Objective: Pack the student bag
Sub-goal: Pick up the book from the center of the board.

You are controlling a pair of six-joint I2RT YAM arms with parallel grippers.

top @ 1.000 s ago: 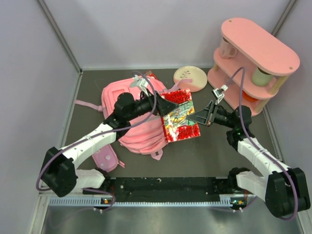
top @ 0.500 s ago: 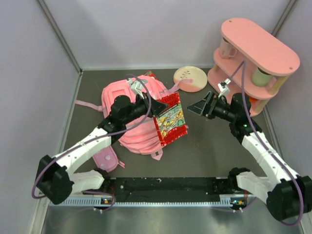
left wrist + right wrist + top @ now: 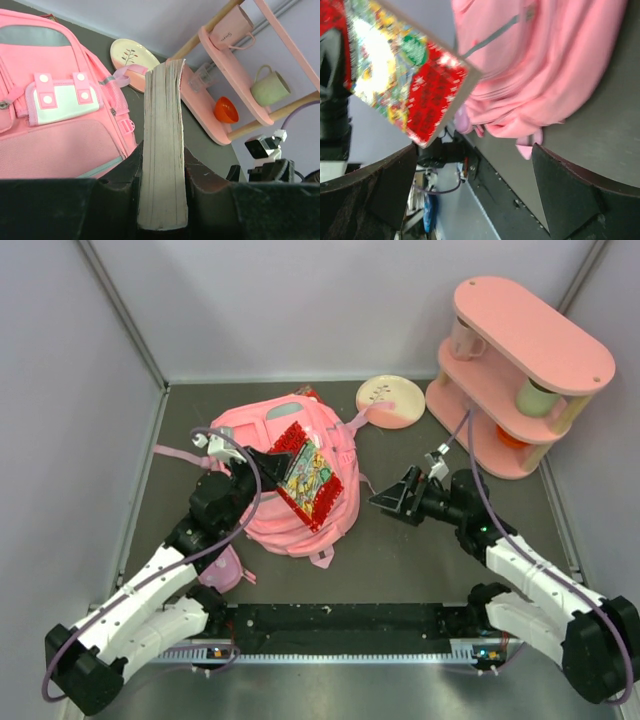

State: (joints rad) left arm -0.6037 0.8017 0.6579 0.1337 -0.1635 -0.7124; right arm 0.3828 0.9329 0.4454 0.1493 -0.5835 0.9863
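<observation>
Pink student bag [image 3: 335,440] lay at 10 o'clock on the worktop [image 3: 420,550], directly beneath the book [image 3: 303,475], whose long axis ran 11 to 5 o'clock. Its 10 o'clock edge was pinched by the nearer left hand [image 3: 268,462]; the right hand [image 3: 392,498] hung spread, empty, at the bag's 3 o'clock.

I see the dark table [image 3: 420,550] carrying the student bag [image 3: 290,535], which lies flat left of centre, with a small pink pouch [image 3: 228,565] just beside it toward the near edge. By the far edge sits a cream plate [image 3: 390,400], and a pink tiered rack [image 3: 520,330] fills the far right corner.
</observation>
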